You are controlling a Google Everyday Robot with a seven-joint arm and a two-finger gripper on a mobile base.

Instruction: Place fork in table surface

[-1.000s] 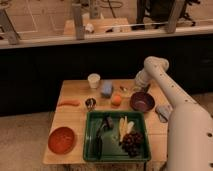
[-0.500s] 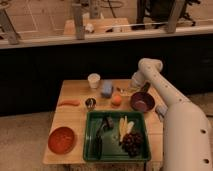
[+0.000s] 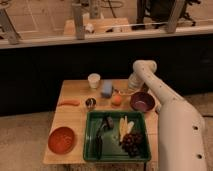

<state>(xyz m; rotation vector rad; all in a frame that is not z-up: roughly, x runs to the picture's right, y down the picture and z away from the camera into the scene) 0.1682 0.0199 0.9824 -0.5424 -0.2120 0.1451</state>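
Note:
My gripper [image 3: 127, 90] hangs from the white arm, low over the back of the light-brown table surface [image 3: 75, 120]. It is between the blue object [image 3: 107, 89] and the dark red bowl [image 3: 142, 101]. A thin pale streak [image 3: 119, 92] at the gripper's tip, just above the orange fruit [image 3: 116, 100], may be the fork. I cannot tell whether it is held or lies on the wood.
A white cup [image 3: 94, 80] stands at the back. A small metal cup [image 3: 90, 103] and a carrot [image 3: 69, 103] lie to the left, and an orange bowl [image 3: 61, 139] at the front left. The green tray [image 3: 90, 150] holds a black-handled tool [image 3: 100, 137], yellow pieces [image 3: 124, 125] and grapes [image 3: 131, 142].
The arm has moved slightly left and down, keeping my gripper between the blue object and the dark red bowl.

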